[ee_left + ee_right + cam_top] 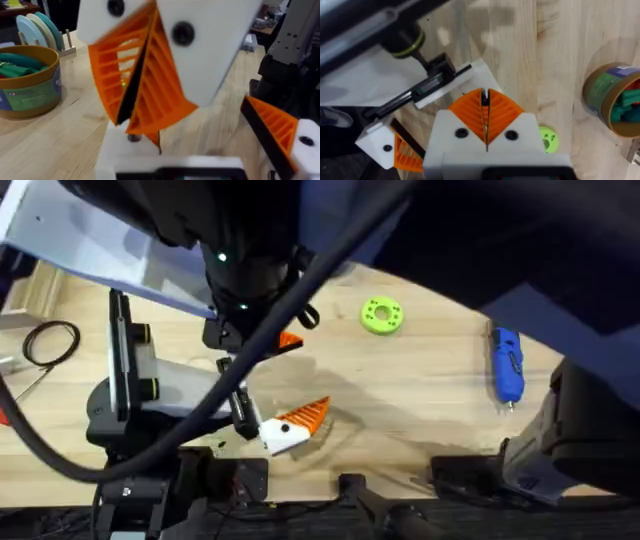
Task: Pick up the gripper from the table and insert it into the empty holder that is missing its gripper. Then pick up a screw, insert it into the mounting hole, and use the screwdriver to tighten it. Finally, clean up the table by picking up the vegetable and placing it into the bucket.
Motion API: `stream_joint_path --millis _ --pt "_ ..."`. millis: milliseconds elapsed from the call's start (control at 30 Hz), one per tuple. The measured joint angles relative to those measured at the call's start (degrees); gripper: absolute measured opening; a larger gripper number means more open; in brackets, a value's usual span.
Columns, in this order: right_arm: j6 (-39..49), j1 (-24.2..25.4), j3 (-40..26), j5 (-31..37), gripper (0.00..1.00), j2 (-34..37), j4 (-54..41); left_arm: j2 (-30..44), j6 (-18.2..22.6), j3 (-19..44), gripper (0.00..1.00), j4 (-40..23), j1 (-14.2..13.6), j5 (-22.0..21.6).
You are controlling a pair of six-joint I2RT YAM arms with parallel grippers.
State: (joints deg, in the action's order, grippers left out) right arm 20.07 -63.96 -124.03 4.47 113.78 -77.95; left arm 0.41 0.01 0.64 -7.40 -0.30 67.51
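My left arm's own hand carries the holder (120, 147), a white bracket with its orange gripper in place and a dark mounting hole, and a tipped finger far from it, so the left gripper (200, 130) (295, 385) stands open. My right gripper (137, 122) (485, 100) (290, 340) comes down onto the holder with its orange pads shut. A bit of orange, the gripper (150, 137), pokes out below them against the bracket. The blue screwdriver (507, 365) lies at the table's right. The bucket (30, 80) (612, 100) holds green and red toys. The vegetable is out of view; the screw is at the right gripper's fingertips.
A green disc (381, 315) (549, 139) lies beyond the grippers. A black cable coil (50, 342) sits at far left. The right arm crosses large and dark over the upper table (420, 410). A rack of round plates (40, 30) stands behind the bucket.
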Motion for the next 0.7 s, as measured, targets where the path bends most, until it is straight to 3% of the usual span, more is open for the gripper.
stream_joint_path --millis 700 --pt "-2.3 0.6 -0.5 -0.9 0.006 0.7 -1.8 0.0 -0.5 0.0 0.986 0.0 0.0 0.0"
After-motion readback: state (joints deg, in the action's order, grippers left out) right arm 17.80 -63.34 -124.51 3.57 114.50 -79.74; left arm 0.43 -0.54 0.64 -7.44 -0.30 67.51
